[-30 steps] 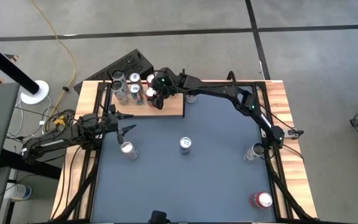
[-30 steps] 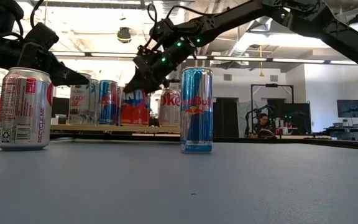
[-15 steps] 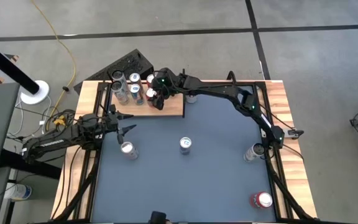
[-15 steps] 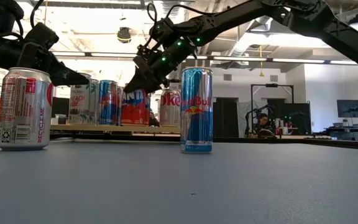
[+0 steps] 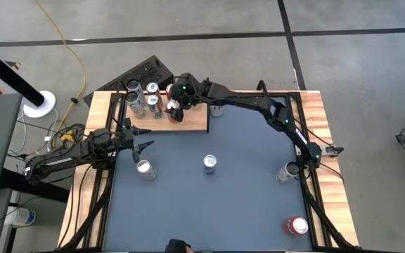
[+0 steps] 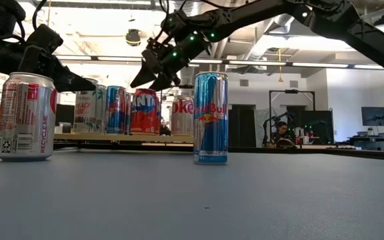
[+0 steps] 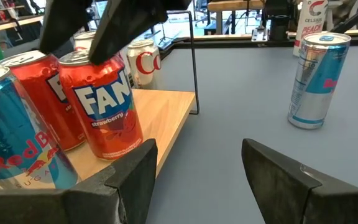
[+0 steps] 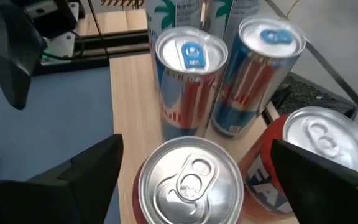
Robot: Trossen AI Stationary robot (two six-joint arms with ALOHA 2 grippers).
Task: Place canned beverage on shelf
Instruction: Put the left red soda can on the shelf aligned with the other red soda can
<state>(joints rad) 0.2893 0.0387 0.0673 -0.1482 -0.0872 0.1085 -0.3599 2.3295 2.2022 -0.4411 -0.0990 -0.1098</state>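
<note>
**Fanta can stands on the shelf, right gripper spread above it**

Overhead, the right gripper (image 5: pixel 177 105) reaches across the far side of the blue table (image 5: pixel 245 197) to the shelf (image 5: pixel 192 121), a light wood board at the table's far left. Its fingers are spread over the Fanta can (image 5: pixel 176 116), which stands upright on the board beside several other cans. The left gripper (image 5: pixel 143 145) waits near the table's left edge, fingers parted and holding nothing, just beside a silver-topped can (image 5: pixel 145 169). A slim can (image 5: pixel 209 163) stands mid-table, another can (image 5: pixel 285 172) near the right edge, and a red can (image 5: pixel 295 226) at the near right corner.

From table height, the right gripper (image 6: pixel 153 75) hangs just above the Fanta can (image 6: pixel 145 111), its two fingers apart and clear of the can's top. The can sits on the shelf (image 6: pixel 122 137) in a row with others. The slim blue Red Bull can (image 6: pixel 211 118) stands in front on the table.

In the left wrist view, the left arm's own fingers (image 7: pixel 135 177) stand apart with bare table between them. The Fanta can (image 7: pixel 107 109) rests near the edge of the shelf (image 7: pixel 166 112), the right arm's dark fingers just over its rim.

In the right wrist view, the right arm's fingers (image 8: pixel 92 165) flank the silver lid of the Fanta can (image 8: pixel 191 177) without touching it.
</note>
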